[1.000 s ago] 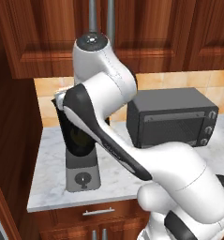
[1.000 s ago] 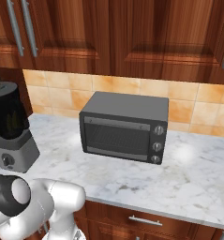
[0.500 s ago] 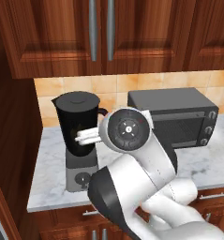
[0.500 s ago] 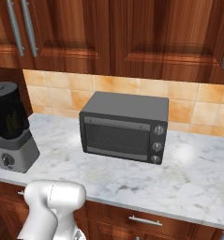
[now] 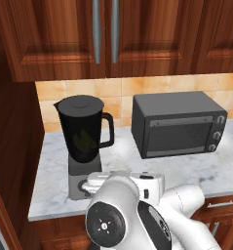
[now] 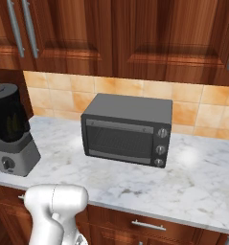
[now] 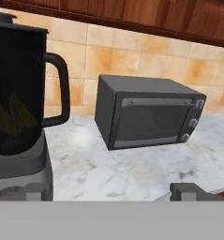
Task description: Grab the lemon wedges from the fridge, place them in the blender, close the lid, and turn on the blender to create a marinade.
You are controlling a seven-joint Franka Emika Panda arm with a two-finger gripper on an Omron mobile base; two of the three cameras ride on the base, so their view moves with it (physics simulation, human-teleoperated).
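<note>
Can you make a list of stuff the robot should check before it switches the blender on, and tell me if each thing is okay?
1. Lemon wedges inside the blender: ok, yellowish shapes show through the dark jar.
2. Lid on the jar: ok, it sits on the mouth.
3. Gripper free to press or turn: ok, its jaws stand open with nothing between them.
4. Knob reachable: ok, bare counter lies before it in the right base view.
5. Blender running: cannot tell.
6. Toaster oven out of the way: ok, it stands apart from the blender.
</note>
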